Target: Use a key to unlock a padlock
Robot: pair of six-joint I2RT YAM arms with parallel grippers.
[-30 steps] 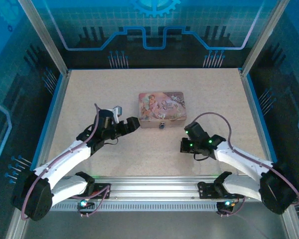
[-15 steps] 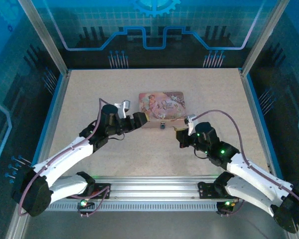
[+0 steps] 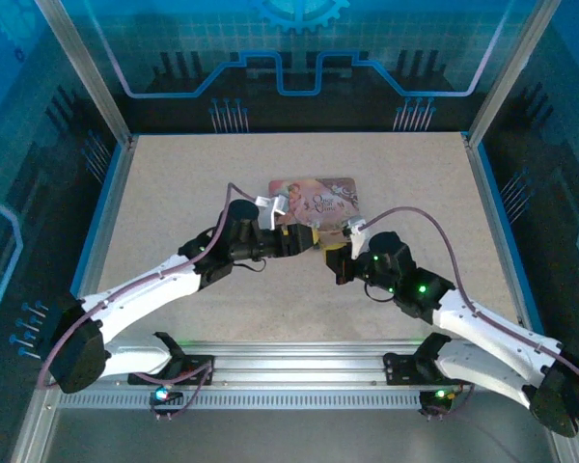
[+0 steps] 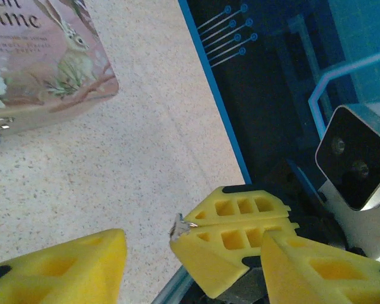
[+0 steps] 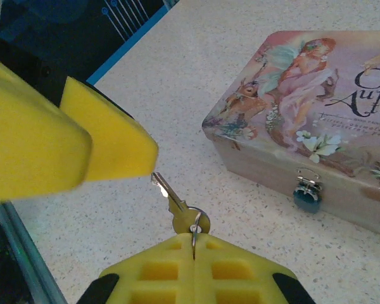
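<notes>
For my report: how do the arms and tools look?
The left arm and right arm have white shells, black joints and a mauve cable. The left tool and right tool have yellow fingers with rectangular holes. Green lights dot the right arm.

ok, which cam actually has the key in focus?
Right wrist: key and padlock are sharp, left gripper's fingers close to the lens are soft. Left wrist: key tip glints, slightly soft. Top external: key too small to make out.
</notes>
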